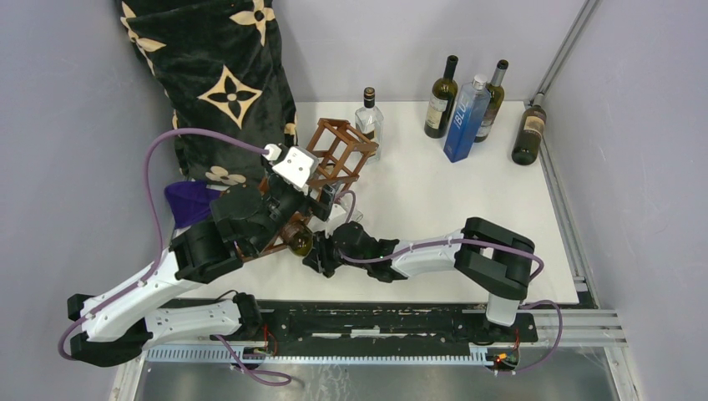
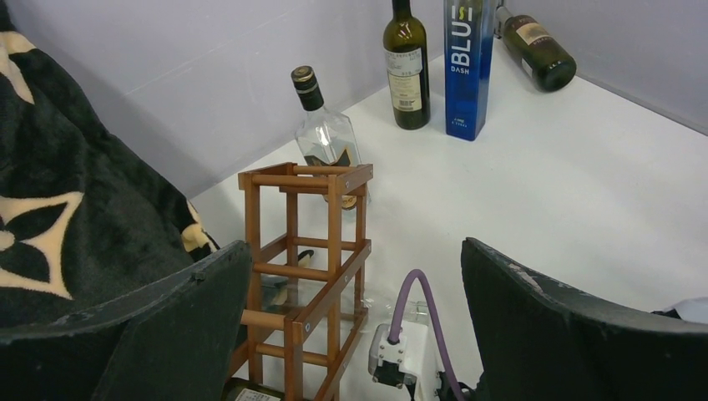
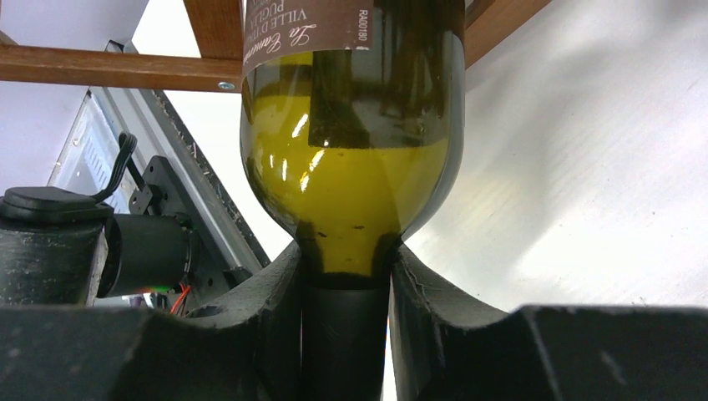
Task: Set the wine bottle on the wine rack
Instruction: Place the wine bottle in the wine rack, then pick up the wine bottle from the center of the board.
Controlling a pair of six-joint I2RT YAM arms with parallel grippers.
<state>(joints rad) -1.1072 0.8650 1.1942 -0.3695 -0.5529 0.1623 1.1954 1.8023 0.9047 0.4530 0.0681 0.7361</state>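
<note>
The wine rack [image 1: 336,152], a reddish-brown frame of thin bars, stands tilted at the table's left middle. In the left wrist view the wine rack [image 2: 294,251] rises just inside my left finger. The green wine bottle [image 3: 351,134] lies with its body inside the rack's low near end [image 3: 108,67], neck toward me. My right gripper [image 3: 345,261] is shut on the bottle's dark neck; from above, the right gripper [image 1: 321,255] sits at the bottle [image 1: 299,241]. My left gripper [image 2: 351,334] stands wide open high above the table and holds nothing.
A clear bottle with a black cap [image 1: 368,117] stands right behind the rack. Two dark bottles [image 1: 441,96] and a blue box [image 1: 466,117] stand at the back right, and another bottle [image 1: 529,129] lies by the right wall. A black patterned blanket [image 1: 217,75] hangs at left.
</note>
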